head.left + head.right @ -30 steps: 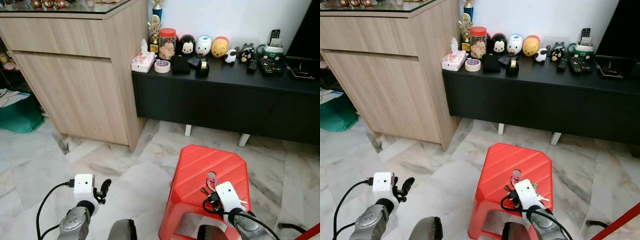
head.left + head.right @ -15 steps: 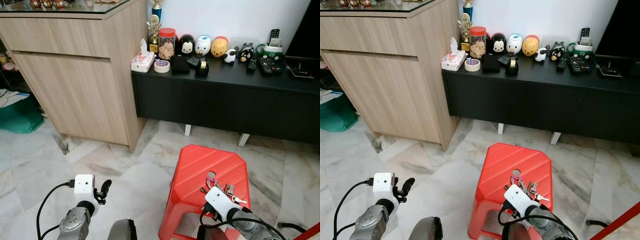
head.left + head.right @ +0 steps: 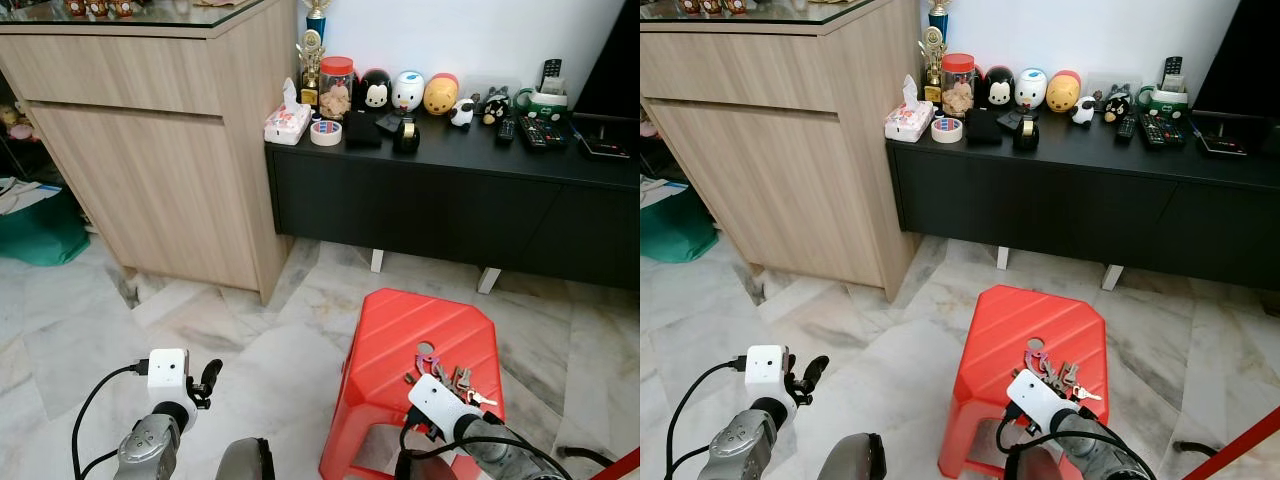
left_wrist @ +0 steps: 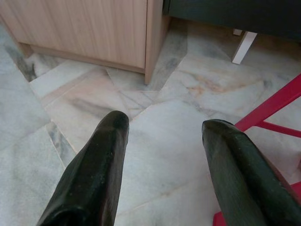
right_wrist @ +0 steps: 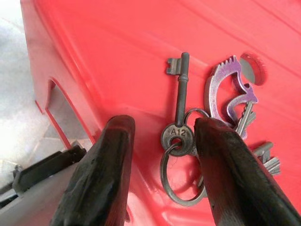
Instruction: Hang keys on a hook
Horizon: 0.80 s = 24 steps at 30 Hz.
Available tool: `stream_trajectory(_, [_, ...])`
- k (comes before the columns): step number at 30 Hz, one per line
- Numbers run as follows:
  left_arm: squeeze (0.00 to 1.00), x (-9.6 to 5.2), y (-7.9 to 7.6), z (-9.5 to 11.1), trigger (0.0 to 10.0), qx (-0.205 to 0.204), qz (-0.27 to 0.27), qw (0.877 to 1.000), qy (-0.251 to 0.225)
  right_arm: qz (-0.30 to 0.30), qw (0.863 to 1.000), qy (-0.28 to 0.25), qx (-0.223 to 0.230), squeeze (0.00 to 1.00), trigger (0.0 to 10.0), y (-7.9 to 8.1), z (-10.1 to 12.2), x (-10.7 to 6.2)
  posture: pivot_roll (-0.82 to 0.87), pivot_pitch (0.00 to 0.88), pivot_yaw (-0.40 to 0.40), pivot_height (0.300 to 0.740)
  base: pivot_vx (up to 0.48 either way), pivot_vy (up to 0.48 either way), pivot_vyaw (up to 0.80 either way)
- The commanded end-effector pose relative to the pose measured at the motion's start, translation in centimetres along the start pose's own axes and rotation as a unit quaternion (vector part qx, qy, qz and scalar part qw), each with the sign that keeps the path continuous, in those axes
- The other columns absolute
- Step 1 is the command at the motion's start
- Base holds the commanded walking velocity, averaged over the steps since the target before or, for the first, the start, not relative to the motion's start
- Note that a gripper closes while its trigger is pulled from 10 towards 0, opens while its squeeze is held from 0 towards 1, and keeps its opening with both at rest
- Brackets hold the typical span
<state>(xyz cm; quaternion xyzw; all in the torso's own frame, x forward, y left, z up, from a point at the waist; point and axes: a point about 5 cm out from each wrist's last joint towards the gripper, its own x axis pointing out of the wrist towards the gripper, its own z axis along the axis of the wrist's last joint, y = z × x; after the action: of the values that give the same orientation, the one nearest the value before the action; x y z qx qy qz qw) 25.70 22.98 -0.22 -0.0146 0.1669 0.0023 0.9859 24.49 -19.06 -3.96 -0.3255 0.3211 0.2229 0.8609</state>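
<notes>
The keys (image 5: 202,127) lie in a bunch on top of the red stool (image 3: 400,330), near its front edge beside the small round hole. The right pincer (image 5: 162,155) hovers just over them, fingers spread around the ring and the dark old-style key. The left pincer (image 4: 162,155) hangs spread above the marble floor (image 3: 250,350), idle.

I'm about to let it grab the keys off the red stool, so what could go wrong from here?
1. The bunch of metal keys lies flat on the red plastic stool, so the open right tool may close on one loose ring or the dark old-style key alone and leave the bunch dangling.
2. The keys sit near the stool's front edge; a nudge could probably slide them onto the marble floor.
</notes>
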Motion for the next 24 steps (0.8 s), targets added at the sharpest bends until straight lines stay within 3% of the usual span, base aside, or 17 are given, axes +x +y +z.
stream_trajectory(1, [0.00,-0.2,0.3,-0.4,10.0,0.006,0.002,1.000,0.016,-0.012,1.000,-0.008,0.027,0.00,10.0,-0.5,-0.1,-0.2,0.06,0.000,-0.012,0.600,0.000,0.000,0.00])
stream_trajectory(2, [0.00,-0.2,0.3,-0.4,10.0,0.006,0.002,1.000,0.016,-0.012,1.000,-0.008,0.027,0.00,10.0,-0.5,-0.1,-0.2,0.06,0.000,-0.012,0.600,0.000,0.000,0.00])
stream_trajectory(5, [0.00,-0.1,0.3,-0.4,10.0,0.007,0.001,1.000,0.017,-0.006,0.995,-0.040,0.091,0.00,10.0,-0.2,0.7,-0.1,0.05,0.000,-0.012,0.600,0.000,0.000,0.00])
stream_trajectory(10, [0.00,-0.2,0.3,-0.5,10.0,0.010,-0.001,1.000,0.019,0.010,0.992,-0.055,0.113,0.00,10.0,0.2,1.2,-0.1,0.05,0.000,-0.012,0.600,0.000,0.000,0.00])
stream_trajectory(14, [0.00,-0.2,0.3,-0.6,10.0,0.009,-0.001,1.000,0.021,0.021,0.993,-0.048,0.107,0.00,10.0,0.3,0.9,-0.2,0.05,0.000,-0.011,0.600,0.000,0.000,0.00])
stream_trajectory(20, [0.00,-0.2,0.3,-0.6,10.0,0.009,-0.001,1.000,0.022,0.012,1.000,0.001,0.011,0.00,10.0,-0.6,-0.3,-0.5,0.05,0.000,-0.012,0.600,0.000,0.000,0.00])
stream_trajectory(24, [0.00,-0.2,0.4,-0.7,10.0,0.008,0.000,1.000,0.022,0.007,1.000,0.005,0.018,0.00,10.0,-0.8,-0.3,-0.4,0.06,0.000,-0.013,0.600,0.000,0.000,0.00])
